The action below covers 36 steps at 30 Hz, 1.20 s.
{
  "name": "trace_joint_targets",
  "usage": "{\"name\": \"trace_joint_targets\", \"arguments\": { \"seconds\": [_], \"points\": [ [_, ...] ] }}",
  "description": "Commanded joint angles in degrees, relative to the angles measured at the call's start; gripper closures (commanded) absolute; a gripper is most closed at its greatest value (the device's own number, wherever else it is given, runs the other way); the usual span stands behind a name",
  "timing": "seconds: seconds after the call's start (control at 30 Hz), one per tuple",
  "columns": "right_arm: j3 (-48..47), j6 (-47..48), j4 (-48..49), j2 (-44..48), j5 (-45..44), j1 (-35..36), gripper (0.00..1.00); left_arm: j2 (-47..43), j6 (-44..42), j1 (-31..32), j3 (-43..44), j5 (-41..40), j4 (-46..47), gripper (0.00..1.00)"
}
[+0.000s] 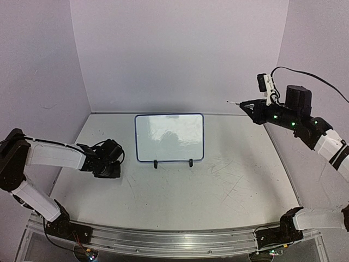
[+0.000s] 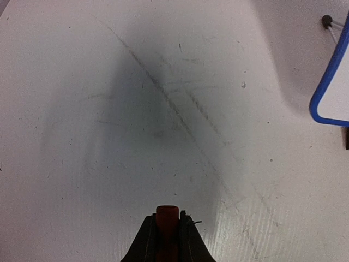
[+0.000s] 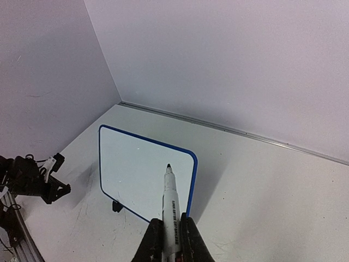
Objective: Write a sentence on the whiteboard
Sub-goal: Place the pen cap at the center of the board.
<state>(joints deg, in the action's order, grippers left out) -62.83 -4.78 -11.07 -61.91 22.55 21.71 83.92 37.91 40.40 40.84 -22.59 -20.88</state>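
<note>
Top external: whiteboard (image 1: 169, 137) sits mid-table, propped on two black feet (image 1: 155, 163), long axis running left–right, face blank. Right gripper (image 1: 244, 105) is raised off to the board's right and well apart from it. Its jaws are clamped on a marker (image 1: 233, 102) whose tip aims left toward the board. Left gripper (image 1: 109, 165) is low, near the board's lower-left corner. It is the nearer of the two but carries no pen.

Left wrist: jaws narrow, pinching a small red-orange piece (image 2: 167, 214), possibly a cap. The board's blue corner shows at the right edge, above the scuffed table (image 2: 109, 109).

Right wrist: the marker barrel points at the board, which lies ahead of and below the jaws. Black print runs along the barrel, too small to read. No brand is legible.

Judgement: the next move is the right arm's, bringing the tip down and forward onto the face.
</note>
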Motion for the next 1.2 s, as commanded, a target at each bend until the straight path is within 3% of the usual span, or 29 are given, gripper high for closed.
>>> {"name": "trace_joint_targets", "arguments": {
  "seconds": [0.0, 0.93, 1.17],
  "points": [
    [1.17, -0.58, 3.07, 1.73, -0.61, 0.12, 1.0, 2.97, 1.39, -0.12, 0.52, -2.22, 0.7, 0.96],
    [2.27, -1.02, 3.78, 1.66, -0.2, 0.08, 1.0, 4.98, 2.3, -0.06, -1.49, -2.28, 1.2, 0.78],
    [2.83, -1.29, 3.78, 2.4, -0.63, 0.08, 1.0, 1.06, 2.21, -0.05, -1.61, -2.46, 0.53, 0.71]
  ]
}}
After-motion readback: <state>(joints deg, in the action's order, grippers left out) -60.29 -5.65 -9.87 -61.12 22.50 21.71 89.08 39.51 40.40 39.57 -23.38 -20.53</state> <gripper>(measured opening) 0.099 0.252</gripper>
